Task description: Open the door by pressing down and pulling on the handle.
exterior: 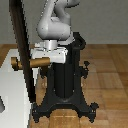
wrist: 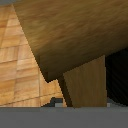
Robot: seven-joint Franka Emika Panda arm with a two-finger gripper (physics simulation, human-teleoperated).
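Wood-plank floor [exterior: 107, 75], warm tan, filling about a third of the exterior view. Big black pedestal [exterior: 65, 85] planted mid-frame with splayed feet, carrying the white-grey Panda arm [exterior: 52, 25], which bends down toward the exterior view's left. Very dark door [exterior: 24, 50] next, seen nearly edge-on as a tall slim slab leaning across the exterior view's left side, standing on a flat white tabletop [exterior: 10, 85], which shows as a pale slab low on that side. Can't tell the exact angle of the door from here.

Then the pincer [exterior: 50, 56], white body sitting right at the outer end of the handle [exterior: 34, 62]. Handle sticks out from the door face toward the robot, roughly level, tan-brown bar with a small stub [exterior: 14, 62] poking out on the far side of the door too. Pincer looks to be right on the bar, but fingers are too blurry in the exterior view to read, and the wrist view doesn't show them clearly either, so can't tell whether they're apart or clamped.

Wrist view is basically all handle [wrist: 65, 35]: fat wood-grain bar crossing the shot at a slant, with a flatter wooden piece [wrist: 85, 85] running off it. Bit of floor [wrist: 15, 65] planking beside it, plus a dark patch on the other side.
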